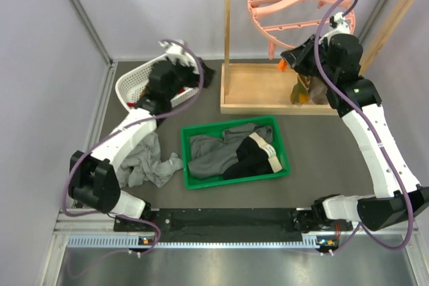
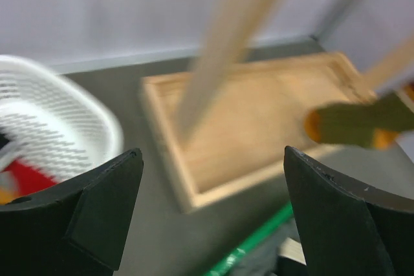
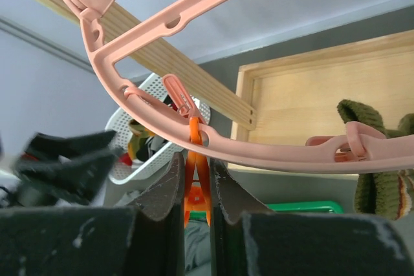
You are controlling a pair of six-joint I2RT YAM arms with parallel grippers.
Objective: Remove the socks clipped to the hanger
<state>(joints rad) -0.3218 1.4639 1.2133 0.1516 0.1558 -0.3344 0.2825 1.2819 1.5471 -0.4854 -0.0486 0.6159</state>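
The pink round hanger hangs from the wooden rack at the back right. In the right wrist view, my right gripper is shut on an orange clip dangling from the hanger's ring; nothing hangs from that clip. An olive sock stays clipped to the ring further right. In the top view, olive and tan socks hang below the hanger. My left gripper is moving fast, its fingers past the white basket's right rim, jaws open and empty. A red sock lies in the basket.
The rack's wooden base tray and uprights stand under the hanger. A green bin at centre holds grey and black garments. A grey cloth lies on the table beside the left arm.
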